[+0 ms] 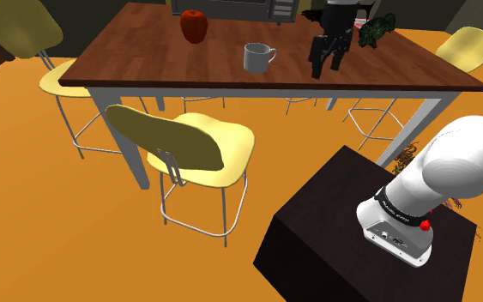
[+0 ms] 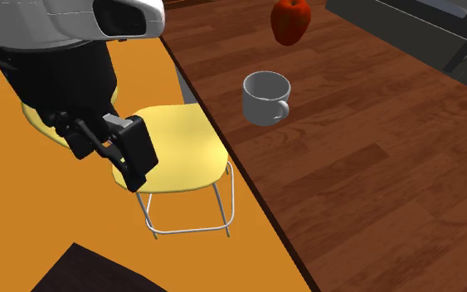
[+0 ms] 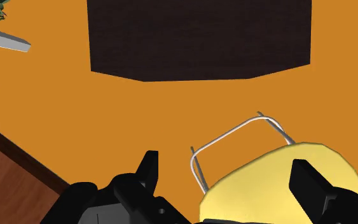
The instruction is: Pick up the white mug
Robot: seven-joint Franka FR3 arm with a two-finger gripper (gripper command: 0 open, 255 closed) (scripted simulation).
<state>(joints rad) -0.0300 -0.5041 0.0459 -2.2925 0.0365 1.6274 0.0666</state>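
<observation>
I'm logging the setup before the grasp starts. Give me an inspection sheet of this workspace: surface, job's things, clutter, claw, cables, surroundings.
Surface: dark wooden table on grey legs.
Job's things: pale grey mug, upright, handle toward the shoulder view's right, untouched.
Clutter: red apple on the table, apart from the mug.
Claw: claw open and empty, away from the mug, hanging above a yellow chair beside the table's edge.
Cables: nothing seen.
Surroundings: orange floor, black stand.

Red apple (image 1: 194, 26) on brown table (image 1: 385, 69)
</observation>
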